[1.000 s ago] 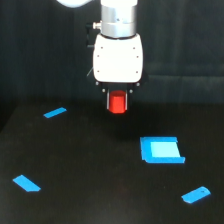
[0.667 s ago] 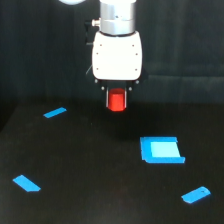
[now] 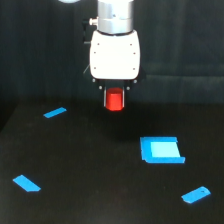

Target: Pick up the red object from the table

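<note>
The red object (image 3: 115,99) is a small red-orange block held between the fingers of my gripper (image 3: 115,101), below the white gripper body (image 3: 114,55). It hangs clear above the black table (image 3: 90,165), at the middle of the exterior view. The gripper is shut on it. The fingers hide its sides in part.
A blue square (image 3: 161,150) lies on the table toward the exterior view's right. Flat blue pieces lie at the left back (image 3: 55,113), left front (image 3: 26,183) and right front (image 3: 196,194).
The gripper has risen a little with the red object in it. The blue pieces have not moved.
</note>
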